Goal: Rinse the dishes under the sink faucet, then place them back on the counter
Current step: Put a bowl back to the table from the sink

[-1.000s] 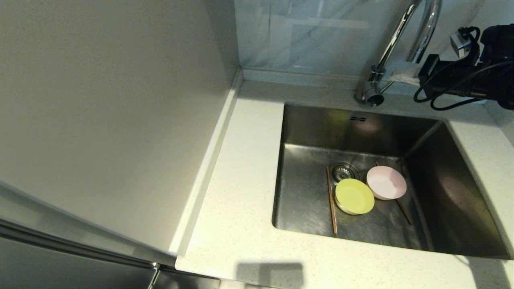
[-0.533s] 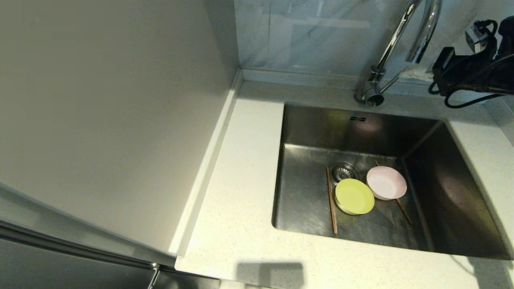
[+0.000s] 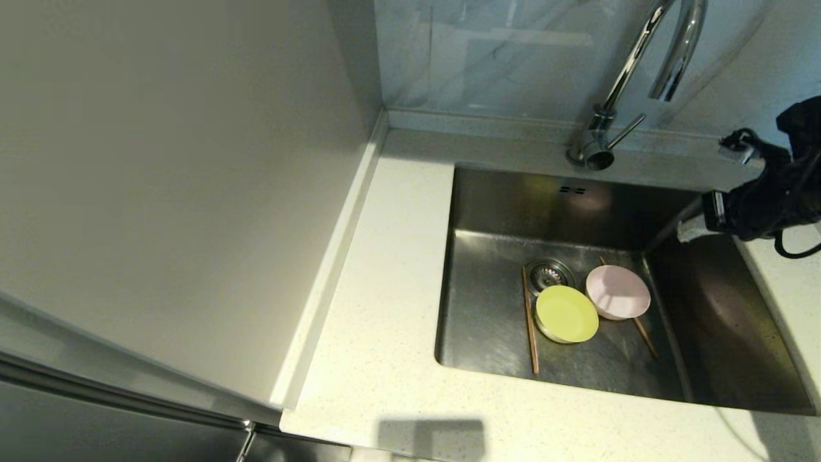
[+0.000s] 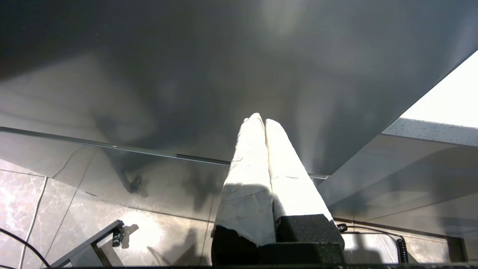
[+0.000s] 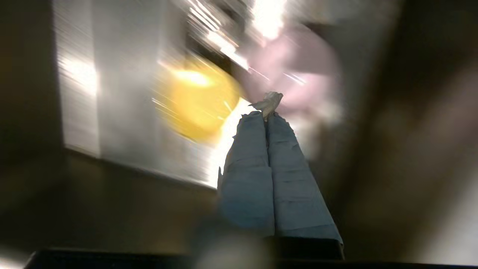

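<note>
In the sink, a yellow-green bowl and a pale pink bowl sit side by side near the drain strainer. One chopstick lies left of the yellow-green bowl. The other chopstick pokes out from under the pink bowl. The chrome faucet arches over the sink's back edge, its lever angled to the right. My right gripper hangs shut and empty over the sink's back right corner, above the bowls. In the right wrist view the gripper points toward the blurred yellow-green bowl and pink bowl.
The speckled counter surrounds the sink, with a grey side panel on the left. My left gripper is shut and parked low, facing a dark cabinet front above a tiled floor.
My right arm has moved away from the faucet lever, coming down and forward to the sink's right back corner. The bowls and chopsticks have not moved.
</note>
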